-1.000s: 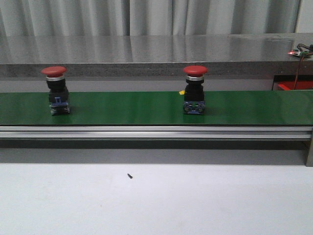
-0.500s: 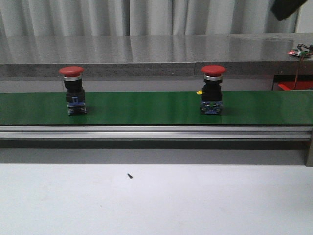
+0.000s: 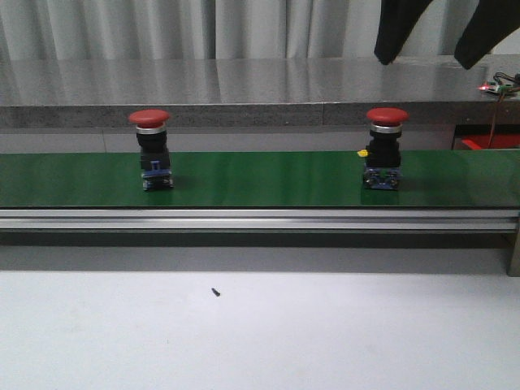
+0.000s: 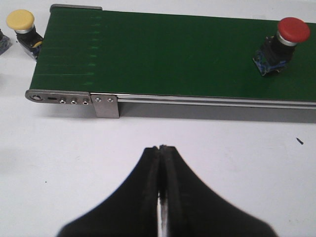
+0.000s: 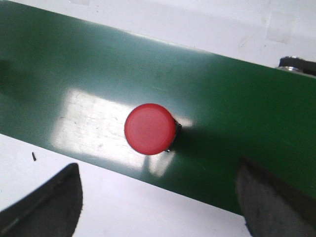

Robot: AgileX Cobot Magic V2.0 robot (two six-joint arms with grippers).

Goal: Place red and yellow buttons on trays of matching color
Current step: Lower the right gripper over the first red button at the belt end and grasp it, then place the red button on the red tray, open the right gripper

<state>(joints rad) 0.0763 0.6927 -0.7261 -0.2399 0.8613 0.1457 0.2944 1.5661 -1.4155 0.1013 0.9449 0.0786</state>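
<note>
While upright, red button (image 5: 149,128) between jaws

Left gripper (image 4: 161,148): matte black fingers tapering to thin tips; right gripper (image 3: 426,58): same black, broad curved fingers

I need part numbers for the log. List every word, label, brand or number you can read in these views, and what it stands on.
None can be read.
Red buttons: plain caps, no lettering; the blue bases show no legible marking.
Yellow button: plain cap.
Green conveyor belt and its metal rail: no print visible.
Small board with a red light: too small to read.
</note>
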